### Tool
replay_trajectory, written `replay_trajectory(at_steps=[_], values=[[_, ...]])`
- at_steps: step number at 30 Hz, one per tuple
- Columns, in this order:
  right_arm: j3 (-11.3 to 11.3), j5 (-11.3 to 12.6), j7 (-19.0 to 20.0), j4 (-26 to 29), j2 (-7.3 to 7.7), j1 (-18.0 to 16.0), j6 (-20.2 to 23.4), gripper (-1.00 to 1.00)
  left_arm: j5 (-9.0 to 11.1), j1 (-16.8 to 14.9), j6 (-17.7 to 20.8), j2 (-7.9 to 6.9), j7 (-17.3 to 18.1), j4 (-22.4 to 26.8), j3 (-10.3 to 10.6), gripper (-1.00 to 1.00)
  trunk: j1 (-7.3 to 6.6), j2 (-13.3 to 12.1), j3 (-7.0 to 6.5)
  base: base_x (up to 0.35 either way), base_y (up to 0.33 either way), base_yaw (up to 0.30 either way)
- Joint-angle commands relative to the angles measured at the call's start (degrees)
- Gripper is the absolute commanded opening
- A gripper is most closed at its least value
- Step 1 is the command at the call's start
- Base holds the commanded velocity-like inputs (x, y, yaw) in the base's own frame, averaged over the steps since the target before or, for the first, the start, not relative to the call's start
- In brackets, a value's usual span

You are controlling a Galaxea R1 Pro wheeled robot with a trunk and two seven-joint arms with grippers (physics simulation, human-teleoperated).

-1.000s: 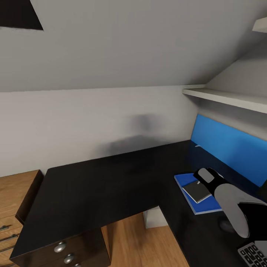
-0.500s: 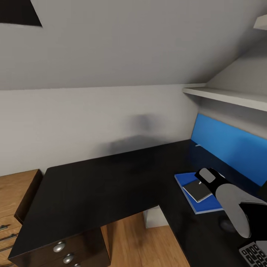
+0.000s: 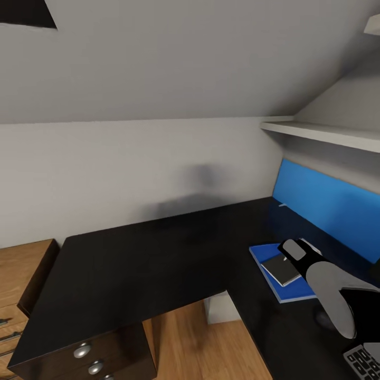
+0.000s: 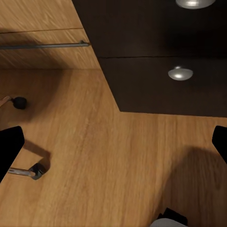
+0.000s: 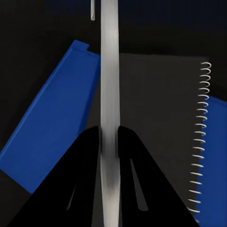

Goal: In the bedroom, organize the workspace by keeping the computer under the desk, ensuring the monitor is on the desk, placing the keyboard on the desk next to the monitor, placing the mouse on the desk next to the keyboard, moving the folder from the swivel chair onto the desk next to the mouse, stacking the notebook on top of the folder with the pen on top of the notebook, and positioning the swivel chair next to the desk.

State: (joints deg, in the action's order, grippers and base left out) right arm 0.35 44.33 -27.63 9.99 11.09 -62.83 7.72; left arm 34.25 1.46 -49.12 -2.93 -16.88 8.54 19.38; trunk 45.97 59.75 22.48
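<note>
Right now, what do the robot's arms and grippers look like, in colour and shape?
In the head view, the right arm has a smooth rounded light-grey shell between black sections, with a small grey patch near the wrist. The right gripper has two flat black wedge-shaped fingers. The left gripper's fingers are also black. No cables or markings show.

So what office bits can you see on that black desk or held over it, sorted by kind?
Folder: 1, blue
Notebook: 1, dark, on the folder
Pen: 1, white, gripped by the right gripper
Keyboard: 1, partly in view
Mouse: 1, dark
Total: 5
</note>
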Motion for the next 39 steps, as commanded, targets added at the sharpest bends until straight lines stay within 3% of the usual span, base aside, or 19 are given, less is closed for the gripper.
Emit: replay_trajectory(at_steps=[1, 35, 39], values=[[0.0, 0.0, -0.2, 0.1, 0.00, 0.0, 0.4, -1.00, 0.1, 0.0, 0.0, -0.04, -0.5, 0.2, 0.5, 1.00, 0.23, 0.5, 0.24, 0.000, 0.000, 0.000], [0.0, 0.0, -0.2, 0.1, 0.02, 0.0, 0.4, -1.00, 0.2, 0.0, 0.1, -0.08, -0.5, 0.2, 0.4, 1.00, 7.70, 14.1, 6.34, 0.000, 0.000, 0.000], [0.0, 0.0, -0.4, 0.1, 0.04, 0.0, 0.4, -1.00, 0.1, 0.0, 0.0, -0.08, -0.3, 0.2, 0.4, 1.00, 7.70, 14.1, 6.34, 0.000, 0.000, 0.000]])
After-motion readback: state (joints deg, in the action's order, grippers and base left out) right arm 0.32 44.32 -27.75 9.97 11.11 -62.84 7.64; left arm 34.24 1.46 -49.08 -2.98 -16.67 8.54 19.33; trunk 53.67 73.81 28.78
